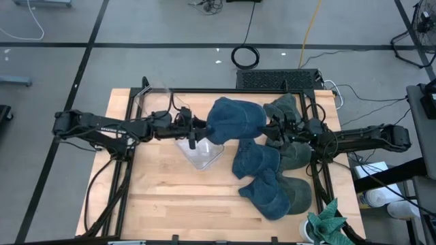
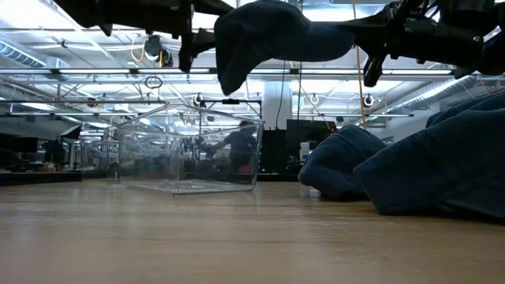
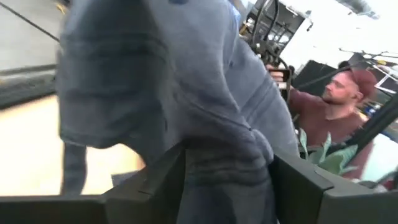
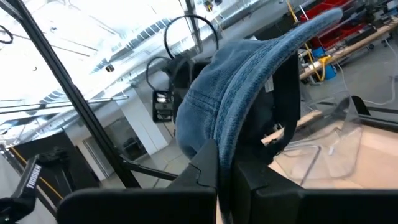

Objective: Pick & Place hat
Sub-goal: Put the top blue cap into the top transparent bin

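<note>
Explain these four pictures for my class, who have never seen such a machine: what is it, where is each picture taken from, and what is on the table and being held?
It is a robot with two dark arms at a wooden table. One picture looks straight down, one looks level across the tabletop, and two come from cameras on the wrists. The left gripper and right gripper both clamp one blue hat, held in the air between them. Below it stands a clear plastic bin. More hats, blue and dark green, lie piled on the right side.
</note>
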Robot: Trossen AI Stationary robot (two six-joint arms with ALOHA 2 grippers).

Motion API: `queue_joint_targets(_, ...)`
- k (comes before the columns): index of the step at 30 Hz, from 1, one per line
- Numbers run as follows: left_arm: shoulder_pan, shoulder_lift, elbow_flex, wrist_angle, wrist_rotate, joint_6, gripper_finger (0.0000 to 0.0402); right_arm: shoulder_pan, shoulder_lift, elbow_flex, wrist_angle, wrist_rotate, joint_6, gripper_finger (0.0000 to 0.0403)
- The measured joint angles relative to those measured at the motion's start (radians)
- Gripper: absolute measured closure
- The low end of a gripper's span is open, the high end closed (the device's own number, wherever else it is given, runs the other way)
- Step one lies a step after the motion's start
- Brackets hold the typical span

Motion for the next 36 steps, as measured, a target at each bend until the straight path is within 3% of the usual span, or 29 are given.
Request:
queue_joint_targets(5,0.0,0.027,0.0,0.102,0.063,0.002,0.0205,0.0,0.002,0.0,-0.015,0.001,-0.008,0.0401)
queue_joint_targets(16,0.0,0.016,0.0,0.116,0.064,-0.003,0.0239,0.0,0.002,0.0,-0.015,0.001,-0.011,0.0401)
queue_joint_targets(20,0.0,0.015,0.0,0.121,0.064,-0.005,0.0278,0.0,0.002,0.0,-0.015,0.001,-0.011,0.0401)
queue_joint_targets(25,0.002,0.015,0.0,0.121,0.088,0.046,0.0372,0.0,0.002,0.0,-0.015,0.001,-0.021,0.0401)
queue_joint_targets(29,0.018,0.015,0.0,0.123,0.149,0.038,0.0377,0.0,0.002,0.0,-0.016,0.003,-0.025,0.0401)
queue_joint_targets(32,0.021,0.015,0.0,0.122,0.162,0.033,0.0374,0.0,0.002,0.0,-0.023,0.005,-0.026,0.0386)
queue_joint_targets(36,0.019,0.008,0.0,0.119,0.19,0.052,0.0384,0.0,0.002,0.0,-0.059,0.005,-0.05,0.0333)
